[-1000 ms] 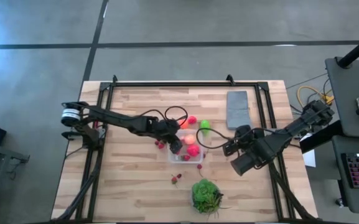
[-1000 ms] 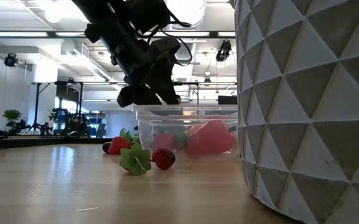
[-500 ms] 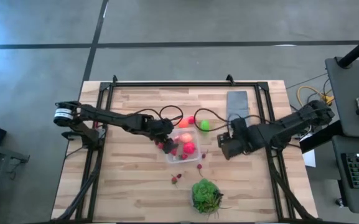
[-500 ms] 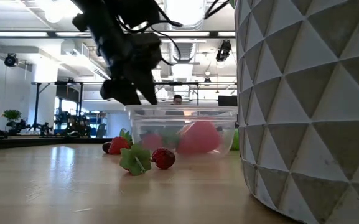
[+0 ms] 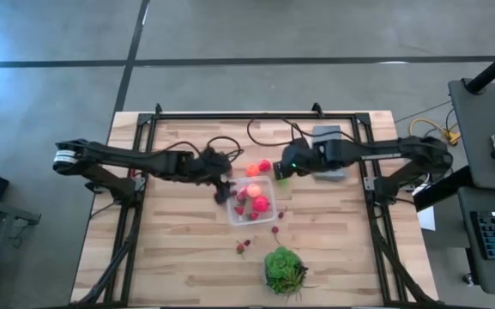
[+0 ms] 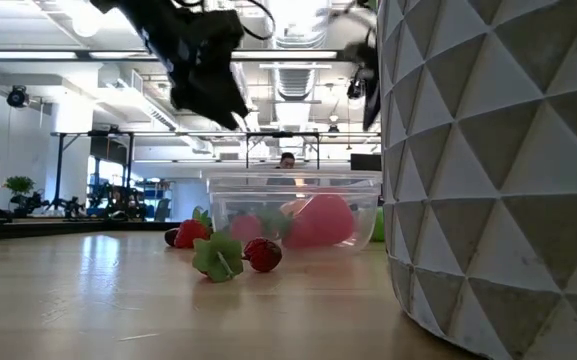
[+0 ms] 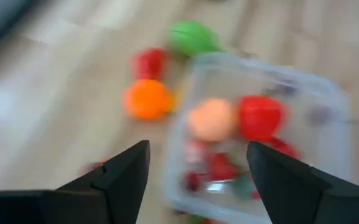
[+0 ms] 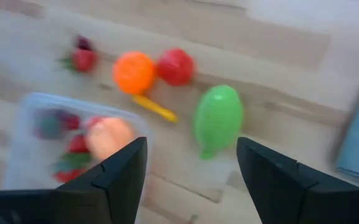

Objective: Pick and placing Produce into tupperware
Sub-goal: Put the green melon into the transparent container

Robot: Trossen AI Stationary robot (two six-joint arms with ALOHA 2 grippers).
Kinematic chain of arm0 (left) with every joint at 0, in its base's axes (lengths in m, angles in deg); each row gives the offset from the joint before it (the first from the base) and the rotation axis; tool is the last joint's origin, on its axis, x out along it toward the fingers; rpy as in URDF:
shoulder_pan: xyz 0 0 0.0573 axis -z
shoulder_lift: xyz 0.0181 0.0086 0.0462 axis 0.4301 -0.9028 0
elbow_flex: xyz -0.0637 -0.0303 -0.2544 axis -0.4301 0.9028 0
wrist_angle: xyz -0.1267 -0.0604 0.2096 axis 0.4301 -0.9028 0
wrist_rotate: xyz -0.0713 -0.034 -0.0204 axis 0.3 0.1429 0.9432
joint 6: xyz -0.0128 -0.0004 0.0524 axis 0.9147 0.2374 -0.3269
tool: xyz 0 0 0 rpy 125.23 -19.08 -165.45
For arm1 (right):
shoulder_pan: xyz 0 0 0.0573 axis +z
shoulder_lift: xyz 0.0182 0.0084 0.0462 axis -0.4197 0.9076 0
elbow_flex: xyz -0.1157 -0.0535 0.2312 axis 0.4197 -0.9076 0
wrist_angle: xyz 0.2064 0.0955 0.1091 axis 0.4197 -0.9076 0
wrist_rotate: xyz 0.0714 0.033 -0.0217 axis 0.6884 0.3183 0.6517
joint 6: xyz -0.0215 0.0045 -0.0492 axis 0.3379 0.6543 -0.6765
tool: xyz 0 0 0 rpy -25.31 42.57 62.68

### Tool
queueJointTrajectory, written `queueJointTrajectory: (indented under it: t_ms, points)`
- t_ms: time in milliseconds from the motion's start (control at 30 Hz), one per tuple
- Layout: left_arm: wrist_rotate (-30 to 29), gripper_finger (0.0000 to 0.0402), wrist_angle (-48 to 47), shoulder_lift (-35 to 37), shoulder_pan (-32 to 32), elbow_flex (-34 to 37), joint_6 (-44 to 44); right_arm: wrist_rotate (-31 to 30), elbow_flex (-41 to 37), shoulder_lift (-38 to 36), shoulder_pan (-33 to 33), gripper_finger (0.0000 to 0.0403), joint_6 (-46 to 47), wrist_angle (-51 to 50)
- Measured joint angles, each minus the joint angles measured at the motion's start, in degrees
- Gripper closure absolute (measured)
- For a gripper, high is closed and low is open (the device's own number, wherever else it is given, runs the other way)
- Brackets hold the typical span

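Standing nearest on the bench (image 5: 170,257), a leafy green plant (image 5: 283,268) sits in its white faceted pot (image 6: 498,170), which fills the right of the low view. Just beyond it lie a few loose strawberries (image 5: 244,247), one beside a green leafy cap (image 6: 218,257). Past those, at mid-bench, is the clear tupperware (image 5: 252,201), holding a pink piece (image 5: 262,203), a peach-coloured piece (image 7: 213,119), a red piece (image 7: 260,116) and small berries. The left hand (image 5: 221,177) hovers just left of the container, above the bench, fingers (image 7: 126,171) spread wide and holding nothing. Just beyond the container's far edge rest an orange fruit (image 8: 134,71), a red fruit (image 8: 175,66), a small yellow piece (image 8: 155,107) and a lime-green pear-like piece (image 8: 218,118). The right hand (image 5: 288,160) hangs over that green piece, fingers (image 8: 272,165) wide apart, empty. A flat grey slab (image 5: 328,142) lies farther right, partly under the right arm.
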Motion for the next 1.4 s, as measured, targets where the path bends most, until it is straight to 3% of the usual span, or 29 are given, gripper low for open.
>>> queueJointTrajectory:
  t_ms: [100,200,433,633,900,1400]
  points:
    - [-8.0,0.0148,0.4,4.0,-0.2,1.1,-3.0,5.9,-0.1,3.0,-2.3,0.0161,-1.8,-0.3]
    - [-11.1,0.0148,0.5,8.5,-0.6,3.1,-6.4,7.9,0.1,5.6,-2.7,0.016,-2.7,1.2]
    - [-12.0,0.0148,0.4,17.1,-3.7,8.3,-8.0,6.7,2.2,10.4,-2.6,0.0139,-2.3,3.0]
    - [-11.9,0.0148,3.9,20.5,-6.2,12.6,-10.7,6.8,2.9,12.6,-2.6,0.0109,2.2,2.4]
    - [-11.8,0.0148,5.0,21.1,-6.6,14.2,-11.1,6.7,2.9,12.2,-2.5,0.0088,5.6,1.9]
    - [-11.6,0.0148,10.0,20.8,-8.8,15.4,-12.5,5.1,2.4,17.8,-6.0,0.0091,-1.3,0.9]
